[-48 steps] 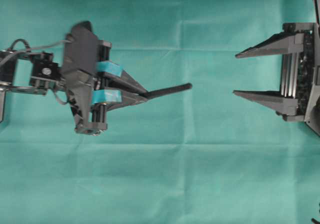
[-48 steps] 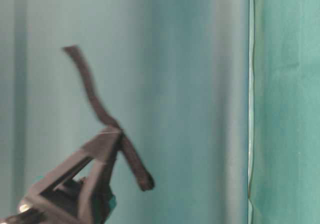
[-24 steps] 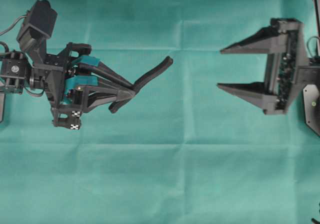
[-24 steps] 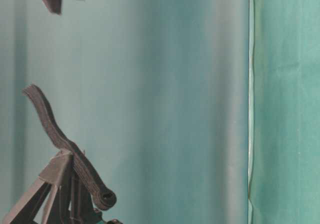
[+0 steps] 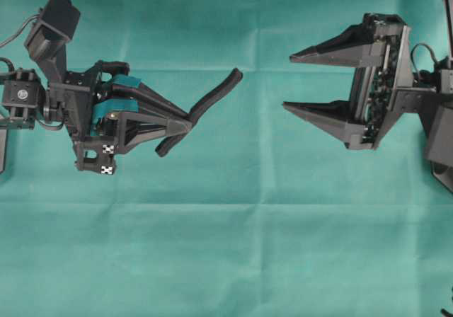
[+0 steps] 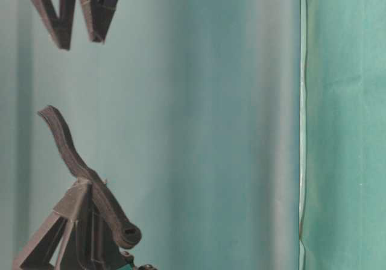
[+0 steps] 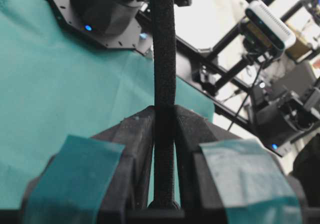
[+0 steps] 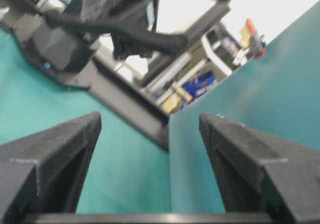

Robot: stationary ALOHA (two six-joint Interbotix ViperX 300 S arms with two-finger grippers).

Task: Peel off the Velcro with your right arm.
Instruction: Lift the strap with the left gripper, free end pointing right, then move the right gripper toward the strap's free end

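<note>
the left gripper [image 5: 185, 124] pinches the velcro [image 5: 212, 101] mid-length, while the right gripper [image 5: 289, 81], jaws spread wide, holds nothing, well apart.

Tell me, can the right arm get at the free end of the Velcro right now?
Probably yes. The right end effector is open and faces the Velcro, whose free end juts from the shut left end effector, with only bare cloth between.

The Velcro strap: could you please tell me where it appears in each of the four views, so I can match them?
Overhead: Velcro strap left of centre, rising up-right from the left gripper.
Table-level: strap lower left, curving up-left from that gripper.
Left wrist: strap centre, running straight up between the fingers.
Right wrist: strap top left, blurred, lying roughly level.
Shared landmark: the green cloth.
</note>
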